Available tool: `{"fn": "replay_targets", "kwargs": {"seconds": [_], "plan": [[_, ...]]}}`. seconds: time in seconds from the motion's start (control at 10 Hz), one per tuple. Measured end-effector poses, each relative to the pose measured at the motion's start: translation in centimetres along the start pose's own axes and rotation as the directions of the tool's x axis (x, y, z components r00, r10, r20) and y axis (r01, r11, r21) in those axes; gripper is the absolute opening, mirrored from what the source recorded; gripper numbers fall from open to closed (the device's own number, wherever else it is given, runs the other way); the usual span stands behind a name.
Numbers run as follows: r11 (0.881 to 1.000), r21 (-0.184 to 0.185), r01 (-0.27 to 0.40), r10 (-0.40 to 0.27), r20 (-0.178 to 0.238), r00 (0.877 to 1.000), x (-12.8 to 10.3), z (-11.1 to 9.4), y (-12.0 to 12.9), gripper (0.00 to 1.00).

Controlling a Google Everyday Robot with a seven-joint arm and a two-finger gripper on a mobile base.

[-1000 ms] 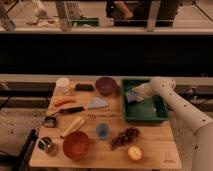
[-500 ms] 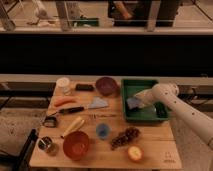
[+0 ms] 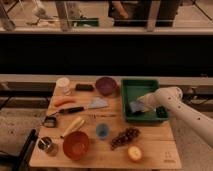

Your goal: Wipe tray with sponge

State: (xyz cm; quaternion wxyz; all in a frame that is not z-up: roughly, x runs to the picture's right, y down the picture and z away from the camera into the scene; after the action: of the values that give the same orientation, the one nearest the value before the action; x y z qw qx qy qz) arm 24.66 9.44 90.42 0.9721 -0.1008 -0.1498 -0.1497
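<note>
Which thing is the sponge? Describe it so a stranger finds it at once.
Find the wooden table, then the big dark-green tray at its right end in the view. In the tray, at the tip of the robot's tool, is the sponge, a small blue-grey block. The pale-blue wedge and the round blue cup lie outside the tray.

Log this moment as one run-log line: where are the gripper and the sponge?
task: wipe tray | gripper: low inside tray, at sponge | sponge: on tray floor, left half in the camera view
</note>
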Motion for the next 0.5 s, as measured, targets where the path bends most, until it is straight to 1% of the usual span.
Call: {"fn": "replay_targets", "kwargs": {"seconds": [0.2,0.3,0.5], "plan": [[0.999,0.013,-0.053,0.053,-0.034,0.998,2.0,-1.0,1.0,0.0],[0.996,0.019,-0.082,0.083,-0.054,0.995,3.2,-1.5,1.8,0.0],[0.992,0.023,-0.126,0.127,-0.079,0.989,4.3,-1.8,2.5,0.0]]}}
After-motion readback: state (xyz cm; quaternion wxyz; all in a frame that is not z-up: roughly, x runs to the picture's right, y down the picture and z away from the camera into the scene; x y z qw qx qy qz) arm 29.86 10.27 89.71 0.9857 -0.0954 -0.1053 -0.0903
